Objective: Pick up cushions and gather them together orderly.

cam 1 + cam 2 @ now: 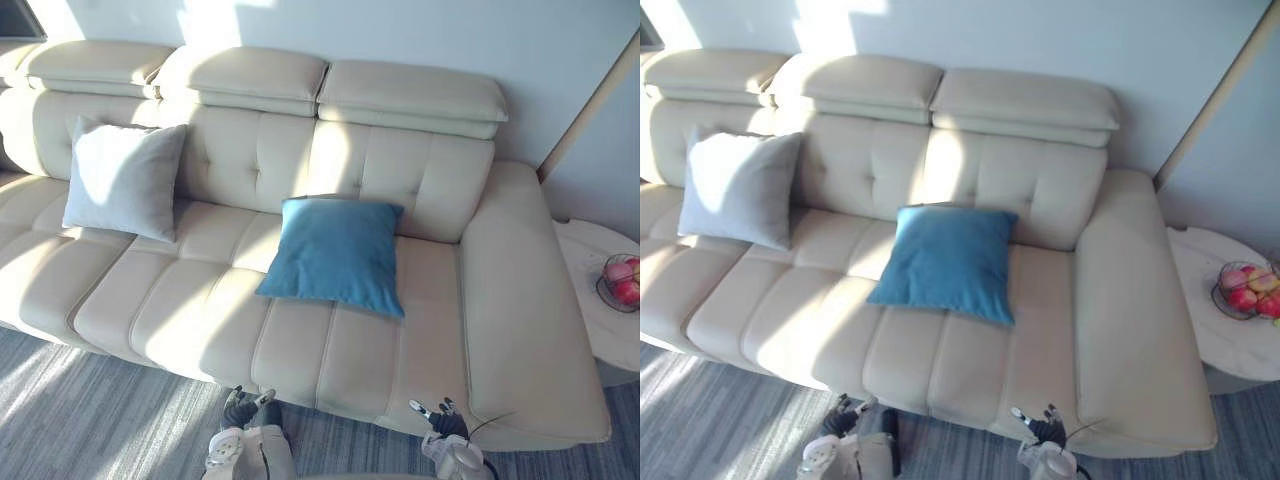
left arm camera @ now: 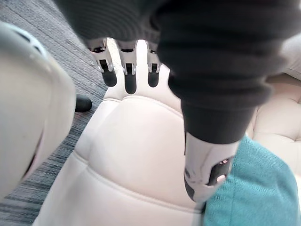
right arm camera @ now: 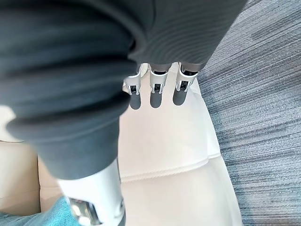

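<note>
The head views take in a square grey fabric cushion [image 1: 125, 180] leaning on the backrest of the tufted cream leather sofa [image 1: 520, 300], well apart from a square blue fabric cushion [image 1: 335, 252] propped mid-seat. A wire bowl of red fruit [image 1: 622, 282] sits on a round white side table [image 1: 592, 330]. The wrist views bring close the left hand [image 2: 130, 80] and right hand [image 3: 156, 92], fingers straight and empty over the seat front, beside ribbed grey carpet [image 3: 263, 94].

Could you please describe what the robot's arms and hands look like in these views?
The left hand and right hand each have slim silver fingers with rounded dark tips and a thicker silver thumb. A dark ribbed cover wraps each back and wrist. The arms are smooth, rounded, white shells.
</note>
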